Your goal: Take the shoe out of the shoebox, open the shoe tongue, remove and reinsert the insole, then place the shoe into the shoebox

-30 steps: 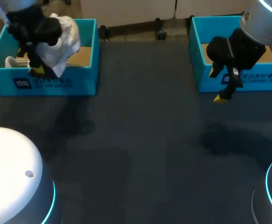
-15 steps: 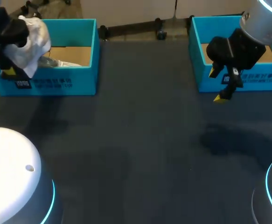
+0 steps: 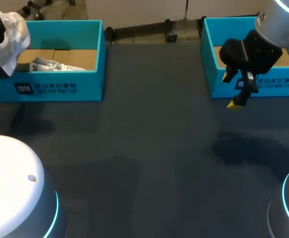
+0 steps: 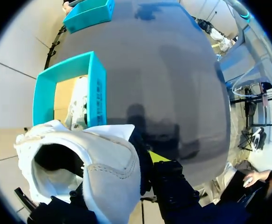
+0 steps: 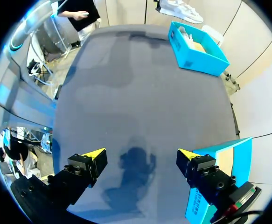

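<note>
The first step is in hand: the white shoe (image 3: 8,37) hangs clear of the left shoebox (image 3: 60,89), above its outer end wall, with the left hand (image 4: 89,179) clamped on its collar. Crumpled paper (image 3: 50,64) lies in the box. The right hand (image 3: 230,89) hovers, fingers apart, in front of the right shoebox (image 3: 263,84). Next, the shoe probably needs setting down on the open surface (image 3: 149,148) between the boxes, within the right hand's reach, so the tongue can be opened.

Even overhead light falls on the dark grey matte tabletop (image 3: 154,163); a soft, diffuse shadow lies beneath the right hand (image 3: 230,89), pale sheen farther ahead.
</note>
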Robot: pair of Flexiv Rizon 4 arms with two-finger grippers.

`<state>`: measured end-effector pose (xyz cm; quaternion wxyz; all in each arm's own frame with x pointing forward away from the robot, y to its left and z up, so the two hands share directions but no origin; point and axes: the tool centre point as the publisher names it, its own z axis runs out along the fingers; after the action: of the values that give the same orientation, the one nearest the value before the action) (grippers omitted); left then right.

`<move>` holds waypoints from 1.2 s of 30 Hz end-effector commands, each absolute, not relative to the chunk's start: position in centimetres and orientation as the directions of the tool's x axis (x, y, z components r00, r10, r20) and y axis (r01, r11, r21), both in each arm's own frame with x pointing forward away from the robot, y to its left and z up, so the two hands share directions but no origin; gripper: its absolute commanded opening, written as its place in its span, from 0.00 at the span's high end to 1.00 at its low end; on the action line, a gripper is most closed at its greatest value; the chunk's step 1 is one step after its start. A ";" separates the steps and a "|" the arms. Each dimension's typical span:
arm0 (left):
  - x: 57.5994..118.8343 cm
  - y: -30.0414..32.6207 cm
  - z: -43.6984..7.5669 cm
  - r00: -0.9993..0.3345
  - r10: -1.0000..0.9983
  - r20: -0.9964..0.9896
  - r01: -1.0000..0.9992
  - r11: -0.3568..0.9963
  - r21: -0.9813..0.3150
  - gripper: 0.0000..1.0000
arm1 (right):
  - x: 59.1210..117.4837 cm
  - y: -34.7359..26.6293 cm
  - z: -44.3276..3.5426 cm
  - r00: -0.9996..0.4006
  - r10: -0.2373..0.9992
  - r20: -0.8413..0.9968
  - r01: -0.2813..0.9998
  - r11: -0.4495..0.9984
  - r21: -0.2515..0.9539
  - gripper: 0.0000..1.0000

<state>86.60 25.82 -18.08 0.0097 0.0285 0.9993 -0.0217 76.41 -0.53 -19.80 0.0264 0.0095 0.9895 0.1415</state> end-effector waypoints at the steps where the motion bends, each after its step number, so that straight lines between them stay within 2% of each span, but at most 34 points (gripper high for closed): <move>1: 88.6 27.0 -18.4 -0.995 0.097 -0.001 0.096 0.994 -0.057 1.00 | 76.5 -0.5 -19.9 -0.998 0.026 -0.048 0.011 0.961 0.278 0.00; 7: 91.3 28.6 -19.2 -0.999 0.051 0.005 0.051 0.996 -0.078 1.00 | 76.5 -0.5 -19.9 -0.998 0.026 -0.048 0.011 0.961 0.278 0.00; 18: 97.4 29.8 -19.4 -0.998 0.069 0.014 0.068 0.997 -0.033 1.00 | 76.5 -0.5 -19.9 -0.998 0.026 -0.048 0.011 0.961 0.278 0.00; 36: 107.4 29.7 -20.3 -0.980 0.197 -0.020 0.196 0.980 0.032 1.00 | 76.5 -0.5 -19.9 -0.998 0.026 -0.048 0.011 0.961 0.278 0.00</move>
<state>104.90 29.78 -19.99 0.0425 0.0973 0.9943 0.0142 76.41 -0.53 -19.80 0.0264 0.0095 0.9895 0.1415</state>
